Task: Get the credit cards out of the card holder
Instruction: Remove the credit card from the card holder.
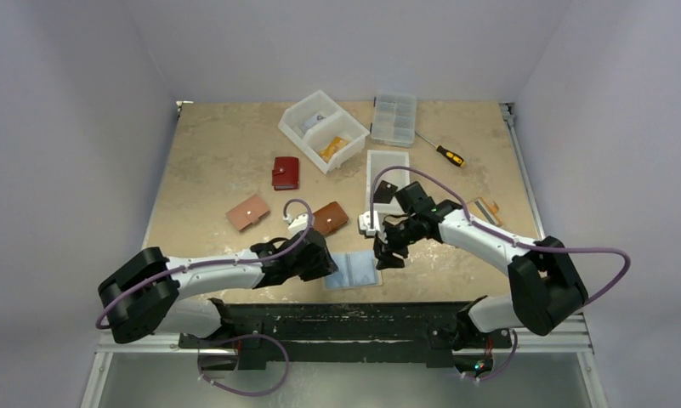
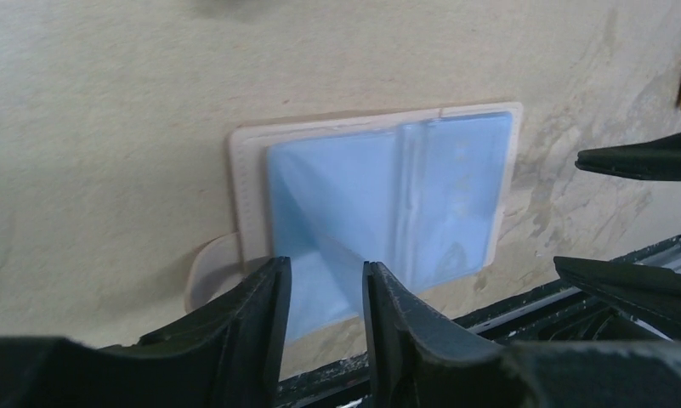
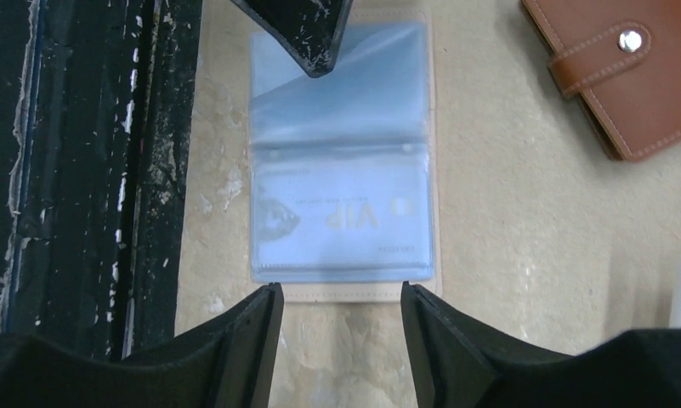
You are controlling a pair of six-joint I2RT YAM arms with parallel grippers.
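- Blue-tinted plastic sleeves blur what sits inside the holder [image 3: 362, 291]. Only one card [image 3: 341, 217] can be read, a pale one marked "VIP", lying flat in the sleeve nearest the right gripper. Whether the other sleeves hold cards cannot be told.
- The holder lies open and flat on the table [image 1: 209, 161] near its front edge, between the two grippers. Its cover is pale beige, with a rounded tab poking out at one side.
- The left gripper [image 2: 324, 265] is released. Its black tapered fingers stand apart, and a creased, lifted sleeve rises into the gap without being pinched. Whether it touches either finger cannot be told.
- The right gripper [image 3: 338, 289] is also released, jaws wide and grasping nothing, tips just off the holder's short edge.
- From above, both grippers cover much of the holder.
- A black card [image 1: 386, 192] lies at the near end of a clear tray [image 1: 392, 163], well apart from the holder.
- A brown wallet [image 3: 626, 76], stitched leather with a metal snap, is cut off at the edge of the right wrist view.
- The table is mottled, scuffed beige. The black bar [image 3: 90, 170] along its front is chipped with white flecks.
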